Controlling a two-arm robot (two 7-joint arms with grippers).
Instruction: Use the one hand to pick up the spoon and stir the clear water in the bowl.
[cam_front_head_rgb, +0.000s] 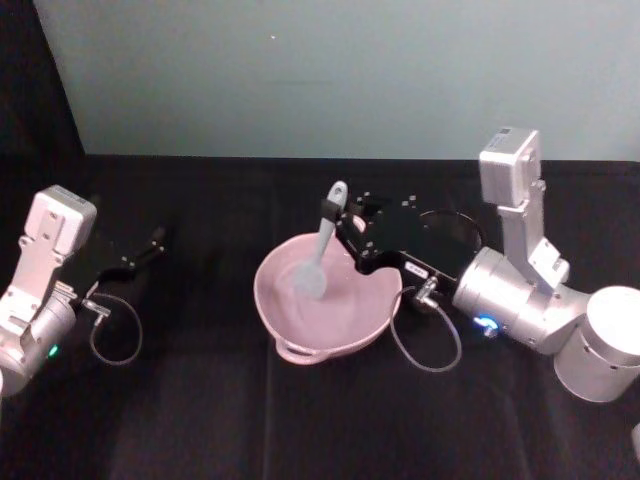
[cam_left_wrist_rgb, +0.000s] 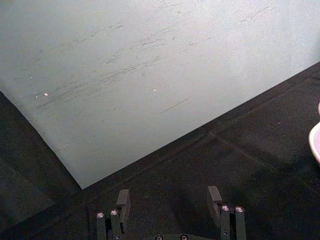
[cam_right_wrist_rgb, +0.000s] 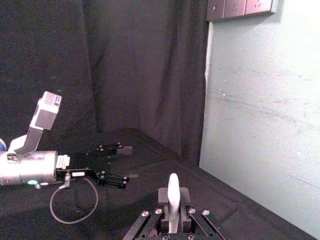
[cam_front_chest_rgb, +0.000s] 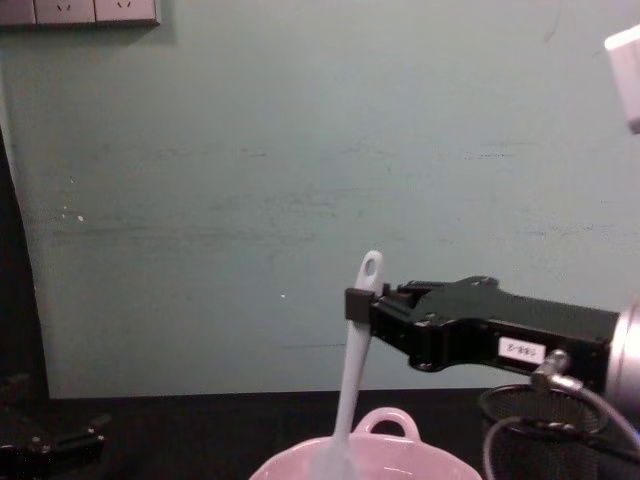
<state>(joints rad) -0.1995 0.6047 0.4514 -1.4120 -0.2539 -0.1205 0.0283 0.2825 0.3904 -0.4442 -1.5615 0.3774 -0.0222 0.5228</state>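
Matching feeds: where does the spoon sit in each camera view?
Head: spoon centre, leaning into the bowl.
Chest: lower centre, rising from the bowl, clamped by the right gripper.
Right wrist: handle end between that gripper's fingers.
Left wrist: bowl rim beside the open left gripper.
Shared landmark: the pink bowl.

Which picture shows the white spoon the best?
The head view: the spoon shows whole, from holed handle to head dipped in the pink bowl, held by the right hand. The chest view shows its handle side-on; the right wrist view, just the handle's tip. The left hand sits parked aside.
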